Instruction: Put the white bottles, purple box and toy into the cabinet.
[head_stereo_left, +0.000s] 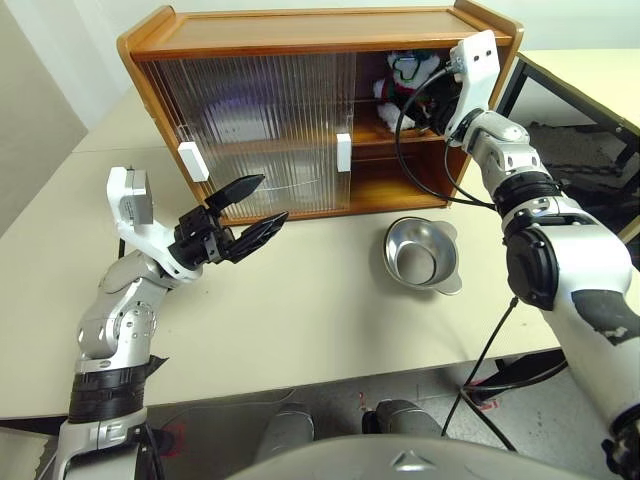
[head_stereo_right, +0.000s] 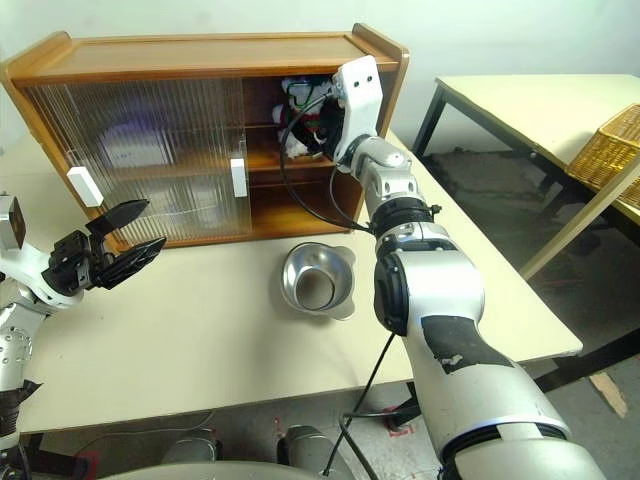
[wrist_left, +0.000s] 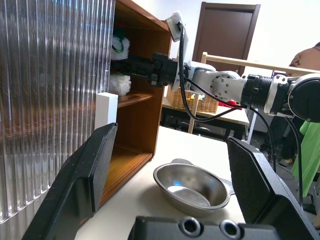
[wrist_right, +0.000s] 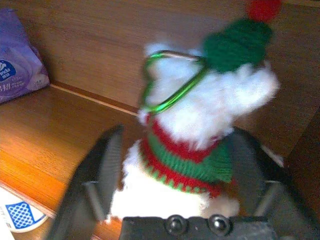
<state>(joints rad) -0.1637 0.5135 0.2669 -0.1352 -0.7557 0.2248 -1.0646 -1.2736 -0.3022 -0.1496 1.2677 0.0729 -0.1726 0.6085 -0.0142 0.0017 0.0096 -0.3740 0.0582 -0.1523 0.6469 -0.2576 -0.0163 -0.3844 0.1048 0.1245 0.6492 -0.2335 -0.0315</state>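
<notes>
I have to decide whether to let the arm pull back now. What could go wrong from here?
The right gripper stands open with the toy between its fingers on the cabinet's upper shelf, so a careless retreat could snag the plush or its green ring and drag it out. The black cable could also catch the shelf edge.

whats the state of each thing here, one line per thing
cabinet: right side open, ribbed sliding doors covering the left
toy: upright on the upper shelf, between the right claw's spread fingers
purple box: inside on the same shelf, beside the toy
steel bowl: upright and empty on the table in front of the cabinet
left claw: open, holding nothing, in front of the doors
right claw: open, inside the cabinet around the toy
</notes>
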